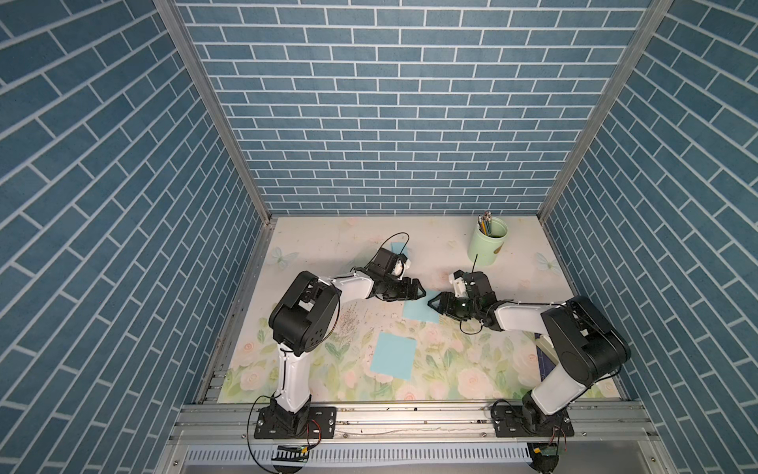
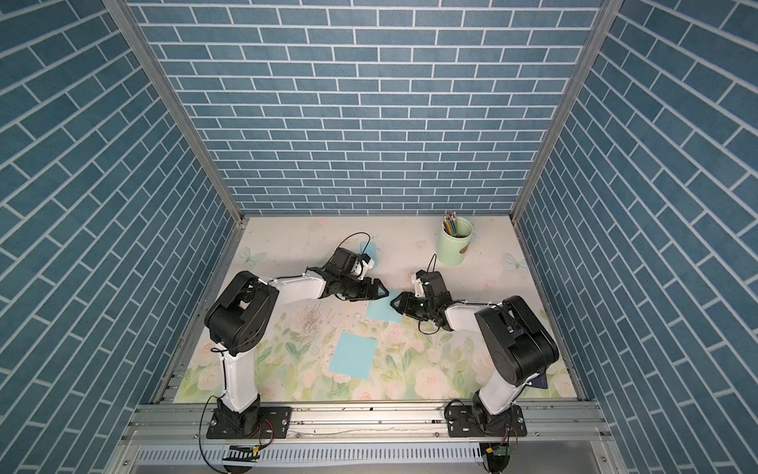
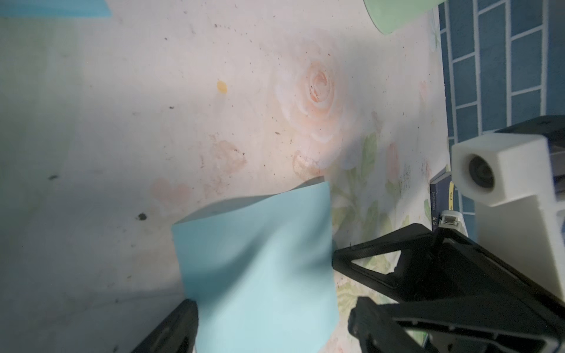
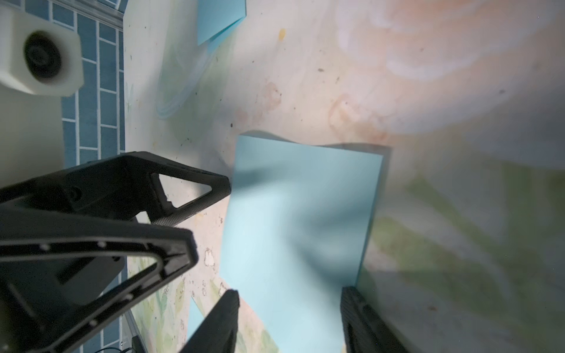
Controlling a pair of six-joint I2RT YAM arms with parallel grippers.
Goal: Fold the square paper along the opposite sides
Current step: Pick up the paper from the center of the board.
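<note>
1. Nearest, along the front: a metal rail (image 1: 410,416) carrying the bases of both arms.
2. Just beyond, flat on the floral tabletop (image 1: 451,369): a light-blue sheet (image 1: 393,355), well apart from both claws.
3. Mid-tabletop: the square paper (image 1: 416,312), light blue, bowed up rather than lying flat, stretched between the two claws and casting a shadow along its far edge.
4. At the paper's right end: right claw (image 1: 431,303), jaws parted, one finger on either side of the paper's end. Cannot tell whether pressing on it or only hovering.
5. At the paper's left end, slightly farther back: left claw (image 1: 421,290), jaws spread wide, the paper's end lying loose between the fingers.
6. Behind the left wrist: another blue sheet (image 1: 398,247), partly hidden by the arm.
7. Farthest, near the back wall, toward the right: a pale green cup (image 1: 486,252), upright, with pencils (image 1: 485,221) standing in it.
</note>
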